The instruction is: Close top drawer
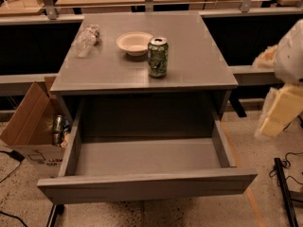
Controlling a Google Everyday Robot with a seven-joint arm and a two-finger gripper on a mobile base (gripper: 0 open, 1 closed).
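The top drawer of the grey cabinet is pulled far out toward me. Its plain flat front panel is nearest, and its shallow grey interior is empty. My gripper shows as a pale, blurred shape at the right edge. It hangs beside the cabinet's right side, higher than the cabinet top and well above the drawer, and does not touch the drawer. The lower drawer fronts are hidden under the open drawer.
On the cabinet top stand a green can, a white bowl and a lying clear plastic bottle. An open cardboard box holding cans sits on the floor at left. A black stand with cables is at lower right.
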